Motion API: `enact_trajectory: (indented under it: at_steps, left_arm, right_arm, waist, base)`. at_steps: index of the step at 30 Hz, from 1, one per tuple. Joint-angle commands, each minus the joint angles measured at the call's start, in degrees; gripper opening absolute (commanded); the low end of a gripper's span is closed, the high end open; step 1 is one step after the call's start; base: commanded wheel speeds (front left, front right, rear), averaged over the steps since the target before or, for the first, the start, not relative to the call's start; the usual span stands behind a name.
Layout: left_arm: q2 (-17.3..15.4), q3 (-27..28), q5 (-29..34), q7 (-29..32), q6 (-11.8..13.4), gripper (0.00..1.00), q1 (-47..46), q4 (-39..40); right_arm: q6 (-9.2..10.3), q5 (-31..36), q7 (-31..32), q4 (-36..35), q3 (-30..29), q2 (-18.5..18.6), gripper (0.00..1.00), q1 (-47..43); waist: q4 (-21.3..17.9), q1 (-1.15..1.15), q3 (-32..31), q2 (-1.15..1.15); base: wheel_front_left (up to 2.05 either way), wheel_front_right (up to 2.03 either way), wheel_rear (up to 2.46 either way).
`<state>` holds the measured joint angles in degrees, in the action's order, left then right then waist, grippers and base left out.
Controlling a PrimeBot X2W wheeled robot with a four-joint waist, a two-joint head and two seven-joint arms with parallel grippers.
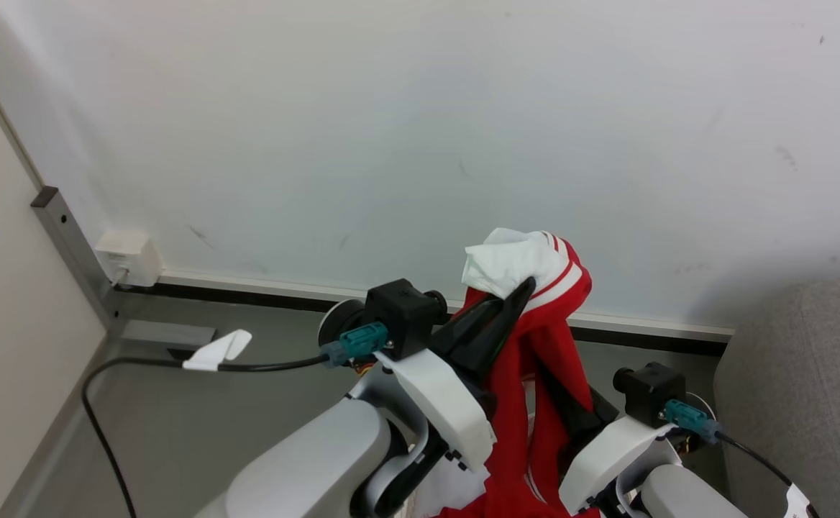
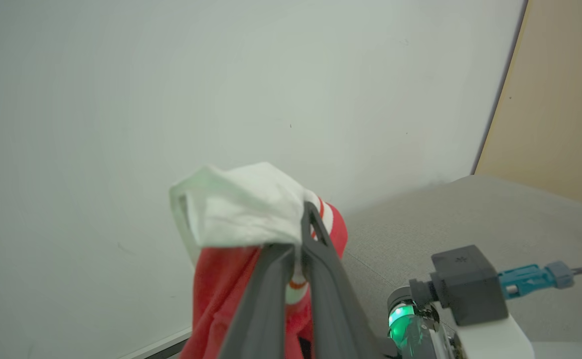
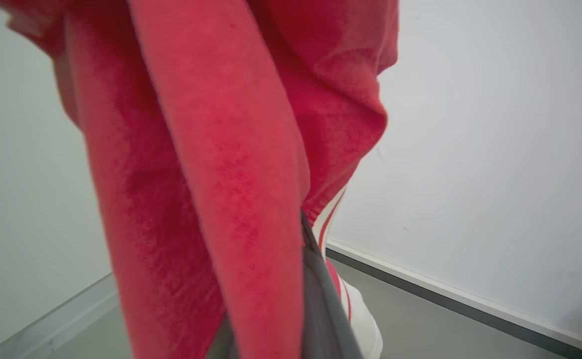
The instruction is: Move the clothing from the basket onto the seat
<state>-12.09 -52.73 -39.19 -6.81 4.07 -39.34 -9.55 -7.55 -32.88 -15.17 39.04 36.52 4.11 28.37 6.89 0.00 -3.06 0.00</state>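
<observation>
The left gripper (image 2: 302,239) clenches the clothing (image 2: 221,289) bunched over its tips; hanging folds hide most of the right gripper (image 3: 313,279), whose grip I cannot tell.

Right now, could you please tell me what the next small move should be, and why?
Probably open the left end effector, to leave the clothing to the right one. The left is shut on the clothing, which hangs lifted before the wall, while the right one, nearer the grey seat, is in among its folds.
</observation>
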Motion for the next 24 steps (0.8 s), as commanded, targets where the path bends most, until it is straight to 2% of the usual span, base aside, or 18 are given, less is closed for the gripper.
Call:
enact_trajectory:
  at_steps: [1, 10, 11, 12, 13, 15, 20, 24]
  left_arm:
    - [-0.6, 0.3, -0.3, -0.2, 0.3, 0.00, 0.0, -0.1]
    - [-1.5, 0.2, -0.8, -0.9, 1.0, 0.00, 2.2, -0.3]
    - [-1.6, 0.3, -0.8, -1.1, 1.1, 0.13, 2.5, -0.3]
    - [-1.7, 0.3, -0.9, -1.3, 1.0, 0.33, 2.7, -0.3]
    - [-1.7, 0.3, -0.9, -1.3, 1.0, 0.33, 2.7, -0.3]
    - [-1.6, 0.8, -1.9, -1.8, 0.9, 1.00, 3.5, 0.1]
    - [-2.3, 1.2, -2.6, -2.8, 0.7, 1.00, 4.4, 1.7]
    - [-2.6, 0.9, -2.1, -3.8, 0.7, 1.00, 5.2, 2.3]
  right_arm:
    - [0.12, -0.9, 0.0, -0.4, -0.1, 0.7, 0.00, 0.6]
    - [0.12, -3.9, 0.0, -7.1, -8.1, 1.5, 0.00, -3.1]
    - [0.12, -4.1, 0.0, -8.1, -8.9, 1.6, 0.00, -3.3]
    - [0.12, -4.4, 0.0, -9.1, -9.7, 1.9, 0.00, -3.8]
    - [0.12, -4.4, 0.0, -9.1, -9.7, 1.9, 0.00, -3.8]
    - [0.12, -5.4, 0.0, -10.9, -11.2, 2.3, 0.00, -4.6]
    - [0.12, -8.9, 0.0, -15.7, -15.0, 3.4, 0.00, -5.6]
    - [0.12, -8.9, 0.0, -19.1, -18.0, 5.4, 0.00, -5.5]
  waist:
    - [-0.4, 0.00, 0.0, 0.00]
    - [-2.6, 0.00, 0.3, 0.00]
    - [-3.0, 0.00, 0.3, 0.00]
    - [-3.4, 0.00, 0.4, 0.00]
    - [-3.4, 0.00, 0.4, 0.00]
    - [-4.5, 0.00, 0.5, 0.00]
    - [-7.6, 0.00, 1.2, 0.00]
    - [-10.9, 0.00, 1.9, 0.00]
  base:
    - [0.00, 0.00, 0.00]
    - [0.00, 0.00, 0.00]
    - [0.00, 0.00, 0.00]
    - [0.00, 0.00, 0.00]
    - [0.00, 0.00, 0.00]
    - [0.00, 0.00, 0.00]
    - [0.00, 0.00, 0.00]
    - [0.00, 0.00, 0.00]
